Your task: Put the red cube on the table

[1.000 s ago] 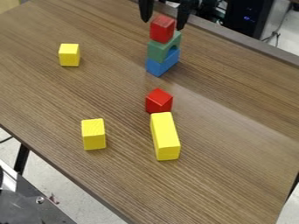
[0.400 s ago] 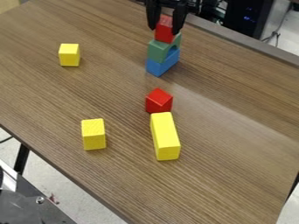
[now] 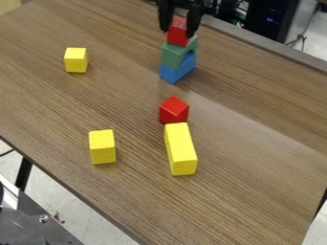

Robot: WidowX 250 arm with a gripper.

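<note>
Red cube point(image 3: 178, 31): between the fingers of the pincer point(image 3: 178, 33), which is closed on it. Directly under pincer and cube, green arch block point(image 3: 171, 55) on blue block point(image 3: 171, 73); cube-to-green contact unclear. Camera-side of pincer, second red block point(image 3: 173, 111), then long yellow block point(image 3: 180, 150). Small yellow block point(image 3: 75, 60) off to pincer's left in view.

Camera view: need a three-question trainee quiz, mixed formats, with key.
1. True or false: the green block sits on the blue block.
2. Nearest to the loose red block is: A) the blue block; B) the long yellow block; C) the green block.
3. Fill in: the tool has its fingers on either side of the stack's top cube, coloured ____.

Key: 1 true; 2 B; 3 red.
</note>
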